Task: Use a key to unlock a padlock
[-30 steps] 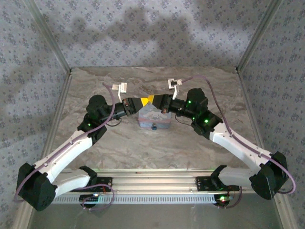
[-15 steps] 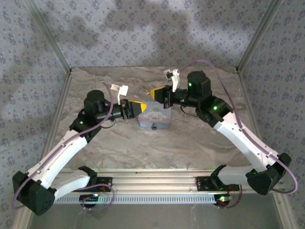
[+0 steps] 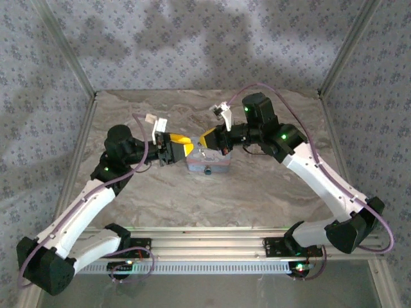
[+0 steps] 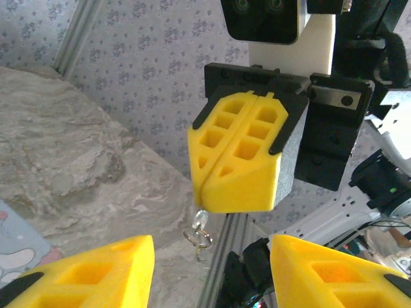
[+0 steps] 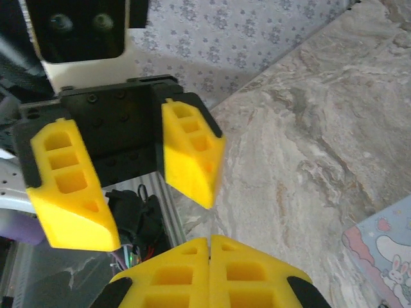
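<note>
The padlock (image 3: 209,171) is a tiny dark lock at the front edge of the light-blue cartoon tin (image 3: 209,162). My right gripper (image 3: 205,139) hangs over the tin's back left corner, shut on the key (image 4: 201,218). The key's silver end and wire ring (image 4: 198,237) dangle below the closed yellow pads (image 4: 247,160). My left gripper (image 3: 187,147) faces it from the left, a short gap away, open with nothing between its fingers (image 4: 96,273). In the right wrist view the left gripper (image 5: 151,215) stands open ahead of my shut right gripper (image 5: 210,247).
The tin (image 5: 385,247) lies on the marbled table top (image 3: 167,199). Patterned walls and metal posts (image 3: 77,70) close the table in on three sides. A metal rail (image 3: 212,247) with both arm bases runs along the near edge.
My left gripper has opened and drawn back to the left. The right gripper, still shut, has turned over the tin's back edge, with its arm raised.
</note>
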Robot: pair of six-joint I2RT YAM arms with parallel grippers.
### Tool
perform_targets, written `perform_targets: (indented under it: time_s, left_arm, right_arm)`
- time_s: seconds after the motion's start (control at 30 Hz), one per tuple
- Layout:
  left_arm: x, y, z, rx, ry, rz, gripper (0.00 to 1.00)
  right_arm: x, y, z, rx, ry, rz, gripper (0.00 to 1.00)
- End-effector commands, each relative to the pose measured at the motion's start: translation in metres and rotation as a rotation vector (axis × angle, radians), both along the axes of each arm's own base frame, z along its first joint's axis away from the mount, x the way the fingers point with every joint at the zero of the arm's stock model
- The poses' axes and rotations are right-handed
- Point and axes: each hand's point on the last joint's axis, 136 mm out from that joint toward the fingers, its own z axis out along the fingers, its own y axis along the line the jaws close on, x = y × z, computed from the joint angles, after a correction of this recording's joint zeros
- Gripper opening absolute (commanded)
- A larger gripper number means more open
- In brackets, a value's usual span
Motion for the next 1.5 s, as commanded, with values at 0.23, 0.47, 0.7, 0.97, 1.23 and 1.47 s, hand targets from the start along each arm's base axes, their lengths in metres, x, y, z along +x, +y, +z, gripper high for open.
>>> perform_targets:
  time_s: [0.23,0.47,0.7,0.97,1.23,1.47]
  left_arm:
    - [-0.001,-0.006,0.011,-0.128,0.032,-0.069,0.43]
    - [-0.004,-0.011,0.008,-0.110,0.030,-0.093,0.39]
    - [-0.010,-0.017,0.007,-0.080,0.010,-0.124,0.36]
    - [-0.008,-0.018,0.005,-0.072,0.009,-0.131,0.16]
    - [-0.005,-0.015,0.006,-0.078,0.006,-0.085,0.37]
    - [-0.004,-0.013,0.009,-0.080,-0.004,-0.066,0.48]
  right_arm:
    - [-0.008,0.001,0.014,0.084,-0.002,0.060,0.00]
    - [-0.008,0.002,0.017,0.100,0.002,0.062,0.00]
    - [-0.006,0.002,0.014,0.100,0.014,0.058,0.00]
    - [-0.006,0.004,0.013,0.106,0.022,0.064,0.00]
    - [-0.007,0.003,0.010,0.094,0.027,0.067,0.00]
    - [-0.008,0.003,0.010,0.094,0.028,0.072,0.00]
